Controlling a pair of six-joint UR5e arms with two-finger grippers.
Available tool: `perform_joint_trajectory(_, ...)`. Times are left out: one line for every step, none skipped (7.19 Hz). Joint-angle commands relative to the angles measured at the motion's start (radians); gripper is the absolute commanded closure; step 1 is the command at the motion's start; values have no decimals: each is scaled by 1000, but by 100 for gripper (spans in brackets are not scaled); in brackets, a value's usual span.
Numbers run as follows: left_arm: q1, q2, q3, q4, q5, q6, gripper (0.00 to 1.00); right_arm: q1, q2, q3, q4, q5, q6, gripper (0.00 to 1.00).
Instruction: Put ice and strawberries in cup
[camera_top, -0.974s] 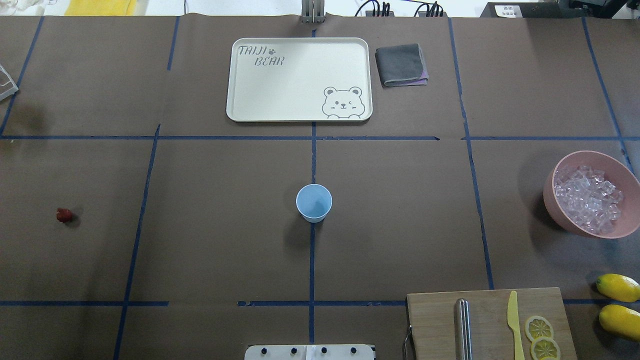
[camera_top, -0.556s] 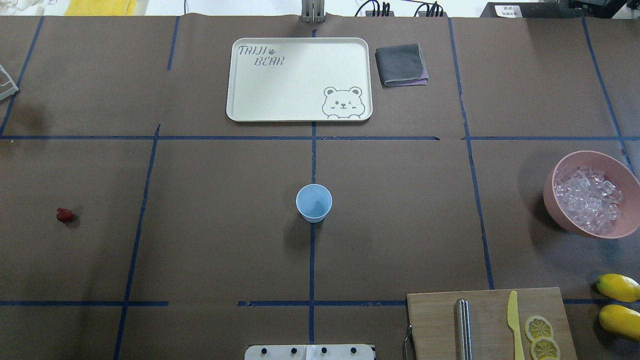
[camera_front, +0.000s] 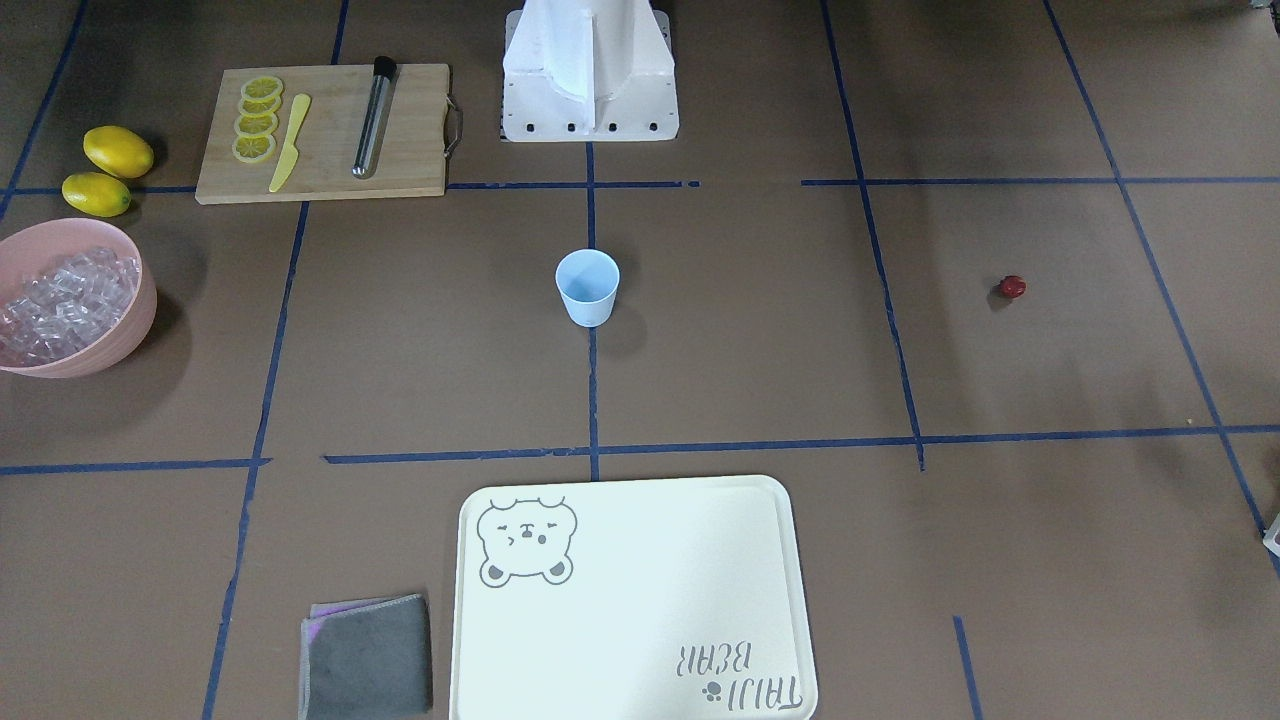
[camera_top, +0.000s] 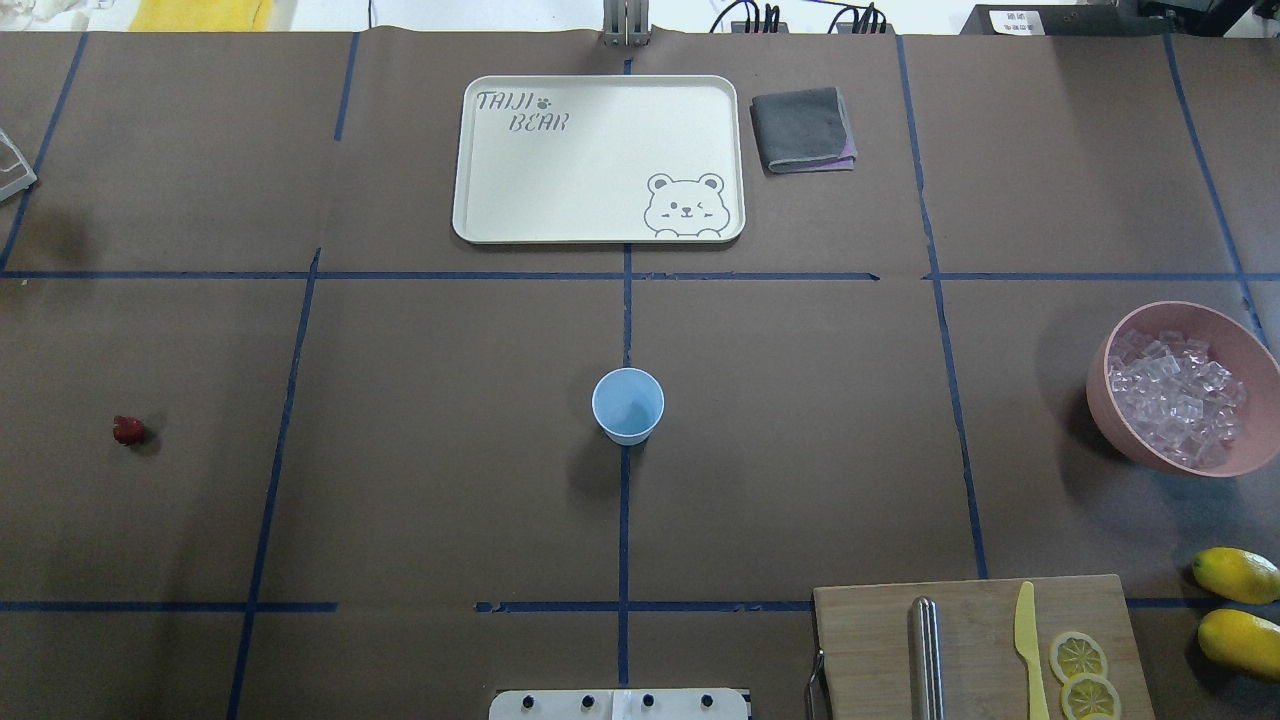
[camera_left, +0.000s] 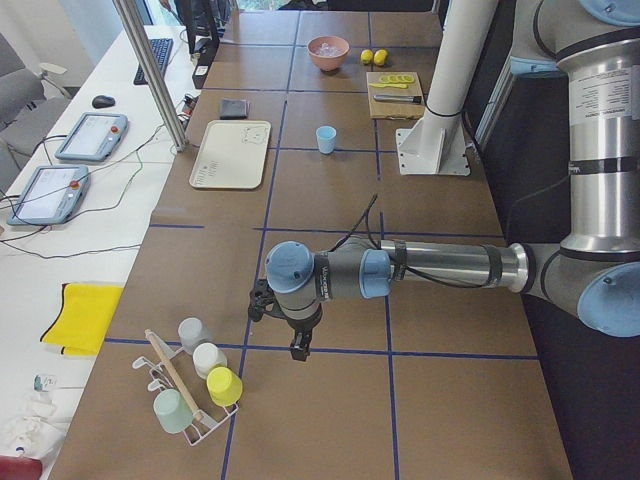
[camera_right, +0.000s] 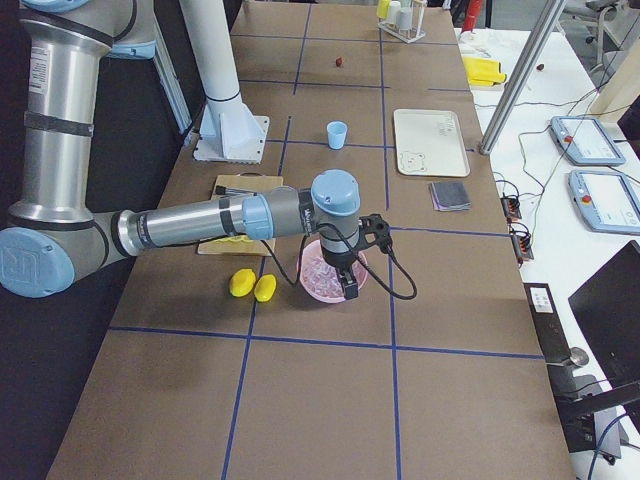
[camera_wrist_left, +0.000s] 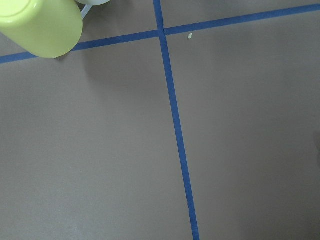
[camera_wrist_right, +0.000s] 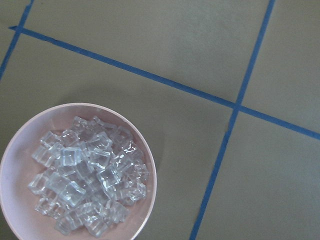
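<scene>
The light blue cup (camera_top: 628, 405) stands upright in the middle of the table; it also shows in the front view (camera_front: 587, 287). The dark red strawberry (camera_top: 128, 430) lies alone far to its left. The ice (camera_top: 1178, 398) fills a pink bowl (camera_top: 1100, 400) at the right edge, and the right wrist view (camera_wrist_right: 85, 175) looks down on it. My left gripper (camera_left: 285, 335) hangs over bare table near a cup rack. My right gripper (camera_right: 350, 285) hangs beside the bowl. Both show only in side views, so I cannot tell whether they are open or shut.
A cream tray (camera_top: 480, 220) and a folded grey cloth (camera_top: 803, 130) lie at the far side. A cutting board (camera_top: 870, 650) holds a metal rod, a yellow knife and lemon slices; two lemons (camera_top: 1237, 575) lie beside it. A rack of cups (camera_left: 195, 385) stands at the left end.
</scene>
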Motion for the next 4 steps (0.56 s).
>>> perform_joint_trajectory(0, 0, 0, 0, 1, 1, 0, -105, 1, -8, 106, -8, 35, 0)
perform_joint_trajectory(0, 0, 0, 0, -1, 1, 0, -177, 14, -10, 144, -19, 97, 1)
perform_joint_trajectory(0, 0, 0, 0, -1, 1, 0, -234, 13, -21, 189, -69, 174, 1)
perform_joint_trajectory(0, 0, 0, 0, 1, 1, 0, -297, 15, -34, 224, -97, 223, 1)
